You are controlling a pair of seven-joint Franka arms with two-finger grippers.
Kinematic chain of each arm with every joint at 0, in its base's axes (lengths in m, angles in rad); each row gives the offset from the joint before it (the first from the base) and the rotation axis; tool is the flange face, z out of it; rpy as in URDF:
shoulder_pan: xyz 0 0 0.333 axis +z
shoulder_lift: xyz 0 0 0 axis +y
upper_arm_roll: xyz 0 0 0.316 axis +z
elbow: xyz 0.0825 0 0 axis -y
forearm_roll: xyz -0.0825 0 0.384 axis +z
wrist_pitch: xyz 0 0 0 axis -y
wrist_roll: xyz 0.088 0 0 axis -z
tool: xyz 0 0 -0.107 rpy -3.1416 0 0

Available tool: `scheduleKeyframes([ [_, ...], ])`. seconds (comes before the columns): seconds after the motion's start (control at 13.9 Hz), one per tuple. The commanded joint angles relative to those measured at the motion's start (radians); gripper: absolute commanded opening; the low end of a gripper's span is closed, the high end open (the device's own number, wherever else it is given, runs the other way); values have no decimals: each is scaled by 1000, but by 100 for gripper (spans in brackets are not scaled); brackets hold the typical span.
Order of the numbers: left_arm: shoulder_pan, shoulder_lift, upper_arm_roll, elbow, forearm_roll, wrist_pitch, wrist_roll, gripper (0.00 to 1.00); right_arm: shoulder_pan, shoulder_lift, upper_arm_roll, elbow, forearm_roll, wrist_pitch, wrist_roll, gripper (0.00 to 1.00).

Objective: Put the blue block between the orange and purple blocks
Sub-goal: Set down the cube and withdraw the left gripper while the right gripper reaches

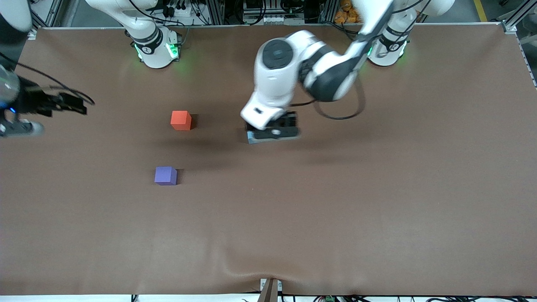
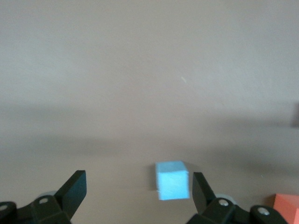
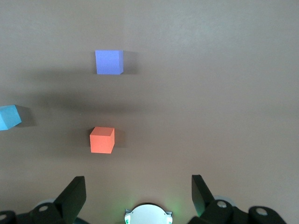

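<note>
The blue block (image 1: pixel 251 137) lies on the table near the middle, mostly hidden under my left gripper (image 1: pixel 275 131). In the left wrist view the blue block (image 2: pixel 172 179) sits on the cloth between the open fingers, close to one fingertip (image 2: pixel 200 186); the left gripper (image 2: pixel 138 186) is empty. The orange block (image 1: pixel 181 120) stands toward the right arm's end, and the purple block (image 1: pixel 165 175) is nearer the front camera than it. My right gripper (image 1: pixel 71 105) moves high over the right arm's end, open and empty (image 3: pixel 138 189); its view shows the purple block (image 3: pixel 109 62), orange block (image 3: pixel 102 140) and blue block (image 3: pixel 9 116).
A brown cloth (image 1: pixel 335 201) covers the whole table. A corner of the orange block (image 2: pixel 286 207) shows at the edge of the left wrist view. The right arm's base (image 3: pixel 148 214) shows between the right gripper's fingers.
</note>
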Motion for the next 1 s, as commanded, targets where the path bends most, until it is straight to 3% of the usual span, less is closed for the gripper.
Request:
scheduleKeyframes([
  [0.0,135,-72,-12,-48,13,-89,115,100,62,13,1,7,6,-14,32,100],
  [0.22,286,-112,-12,-52,15,-170,244,100,146,46,1,-60,123,53,174,100],
  [0.57,486,-259,-15,-159,15,-200,548,100,360,82,12,-184,146,248,412,100],
  [0.93,584,-437,-15,-301,16,-221,747,100,562,202,14,-315,171,639,596,100],
])
